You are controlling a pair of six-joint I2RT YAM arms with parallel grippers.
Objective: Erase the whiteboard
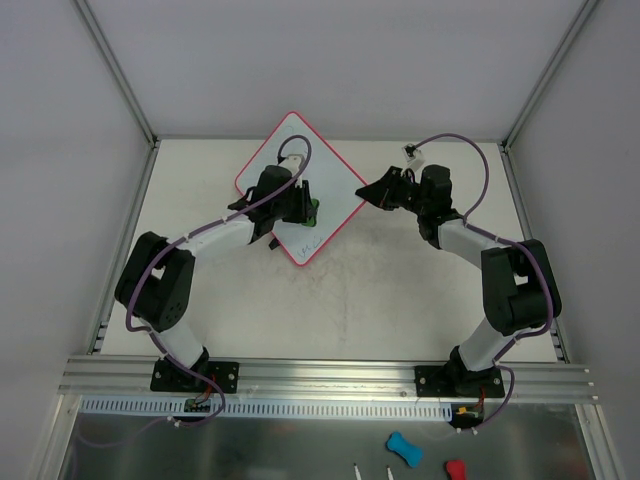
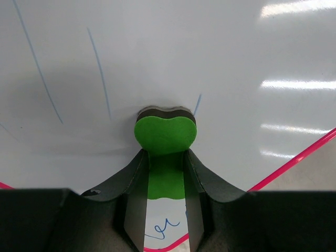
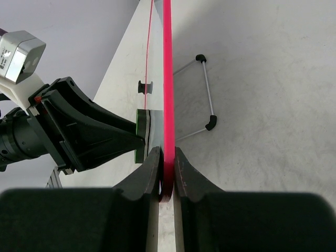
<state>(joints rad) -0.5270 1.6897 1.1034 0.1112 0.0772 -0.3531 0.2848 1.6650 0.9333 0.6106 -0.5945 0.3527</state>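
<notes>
Pink-rimmed white whiteboard (image 2: 220, 58), blue strokes (image 2: 99, 73), green eraser (image 2: 165, 135).

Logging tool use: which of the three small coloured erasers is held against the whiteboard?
The green bone-shaped foam eraser, in the left gripper's jaws; the blue one and red one lie by the arm bases.

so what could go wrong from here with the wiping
1. The right gripper pinches the square white board with the pink rim at only one spot on its edge, so wiping pressure could twist it or pull it free.
2. The left gripper holds the green bone-shaped eraser by its narrow waist, so it might tilt.
3. The blue pen strokes are scattered, and the scribble near the lower rim could be missed.
</notes>
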